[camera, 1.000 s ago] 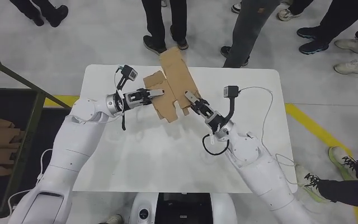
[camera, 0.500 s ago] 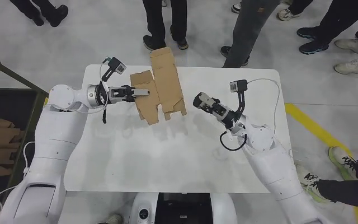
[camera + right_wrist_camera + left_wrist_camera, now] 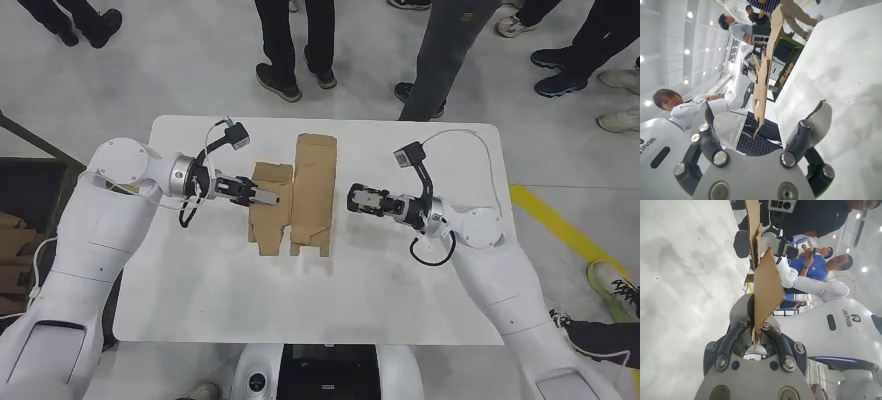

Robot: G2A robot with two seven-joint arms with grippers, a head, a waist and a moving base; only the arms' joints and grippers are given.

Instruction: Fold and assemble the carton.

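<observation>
Nearer than the carton: the front part of the white table (image 3: 300, 290) is seen, toward the robot.

Left of the carton: the left gripper (image 3: 262, 195) is placed at the carton's left flap, level with its middle.

Left gripper state: it is clamped on that flap. In the left wrist view the cardboard edge is pinched between the fingers (image 3: 740, 311) of the gripper (image 3: 754, 321).

Carton: the brown carton (image 3: 312, 195) (image 3: 762, 85) is held flattened, as two long panels side by side with notched flaps at both ends. It is seen edge-on from both wrists (image 3: 766, 291), and a gap is shown between it and the tabletop.

Right of the carton: the right gripper (image 3: 352, 197) is pointed at the carton's right edge, near it but apart.

Right gripper state: the jaws are spread wide and nothing is held between them (image 3: 762, 113).

Beyond the carton: the table's far edge is reached just past the carton's far flap.
</observation>
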